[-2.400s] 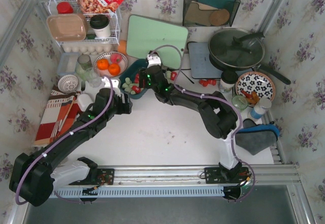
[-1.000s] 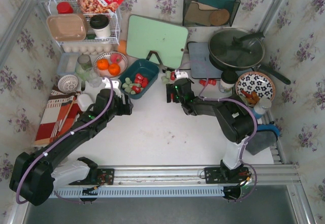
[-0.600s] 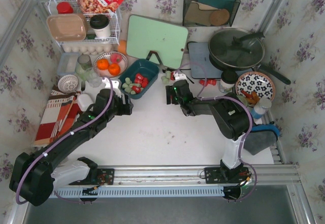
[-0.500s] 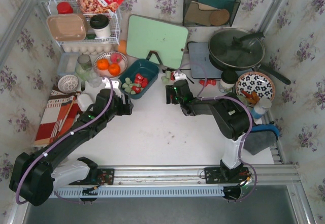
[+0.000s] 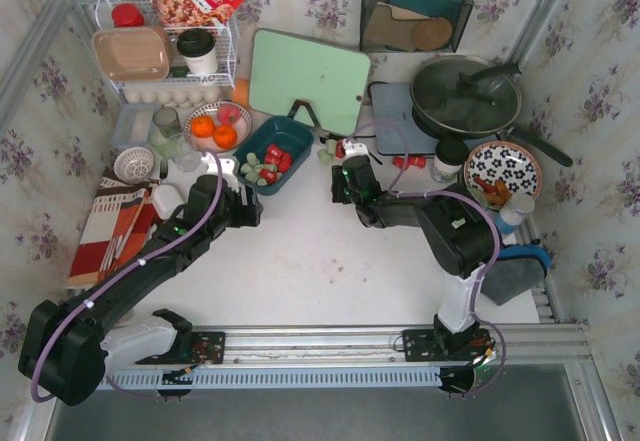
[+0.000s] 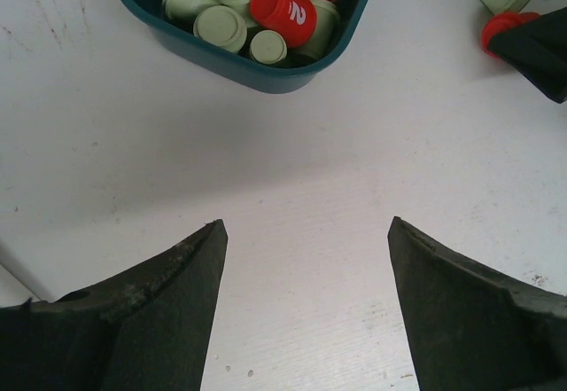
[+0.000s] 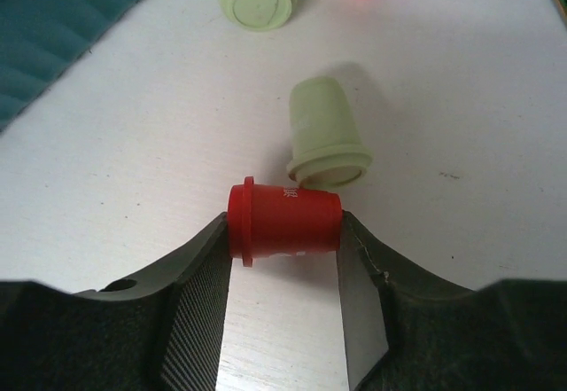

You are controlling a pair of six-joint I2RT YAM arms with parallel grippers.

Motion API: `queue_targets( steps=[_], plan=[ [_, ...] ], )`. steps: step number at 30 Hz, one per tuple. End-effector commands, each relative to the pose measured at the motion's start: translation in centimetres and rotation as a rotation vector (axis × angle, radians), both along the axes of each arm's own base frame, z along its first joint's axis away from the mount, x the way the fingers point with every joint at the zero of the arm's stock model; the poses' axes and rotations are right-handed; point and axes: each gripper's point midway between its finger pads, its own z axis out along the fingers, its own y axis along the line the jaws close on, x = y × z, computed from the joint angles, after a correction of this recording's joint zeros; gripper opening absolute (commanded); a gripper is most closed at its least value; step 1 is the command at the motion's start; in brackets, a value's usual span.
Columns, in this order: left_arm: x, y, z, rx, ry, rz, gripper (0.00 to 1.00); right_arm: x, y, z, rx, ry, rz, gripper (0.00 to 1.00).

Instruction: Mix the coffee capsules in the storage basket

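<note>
Right wrist view: the right fingers (image 7: 199,293) pinch a red capsule (image 7: 285,222) end to end, at their very tips, as it lies sideways on the counter (image 7: 133,143) with a pale green capsule (image 7: 326,134) just beside it. A firm hold and a straight lift seem wise before carrying it to the storage basket (image 5: 296,133), left of middle near the counter's back edge. The left fingers (image 6: 151,293) stand open and empty.

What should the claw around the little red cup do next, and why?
Probably lift straight up a little. The right claw seems to pinch the red capsule by both ends as it lies sideways on the table. A pale green capsule sits right beside it, maybe touching. Rising first should avoid knocking that one before heading to the storage basket.
</note>
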Motion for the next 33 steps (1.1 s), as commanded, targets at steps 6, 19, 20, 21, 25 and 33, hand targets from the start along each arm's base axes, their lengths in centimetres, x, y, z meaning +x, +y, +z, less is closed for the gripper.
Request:
queue_targets(
  steps=[6, 19, 20, 21, 25, 33],
  plan=[
    [0.0, -0.1, 0.4, -0.016, -0.013, 0.004, 0.76, 0.9, 1.8, 4.4, 0.076, -0.080, 0.045, 0.41],
    [-0.2, 1.2, 1.2, -0.057, -0.071, 0.078, 0.81, 5.0, 12.7, 12.0, 0.176, -0.298, 0.205, 0.42],
    [-0.2, 1.2, 1.3, -0.060, -0.075, 0.083, 0.82, 5.5, 13.5, 10.9, 0.170, -0.281, 0.209, 0.43],
    [-0.3, 1.3, 1.3, -0.063, -0.078, 0.088, 0.82, 6.0, 14.1, 10.8, 0.173, -0.277, 0.210, 0.44],
    [-0.4, 1.6, 1.3, -0.071, -0.083, 0.105, 0.86, 7.0, 16.5, 9.9, 0.173, -0.260, 0.217, 0.48],
    [-0.6, 2.8, 1.3, -0.085, -0.102, 0.177, 0.99, 7.3, 18.9, 7.6, 0.137, -0.217, 0.234, 0.71]
  ],
)
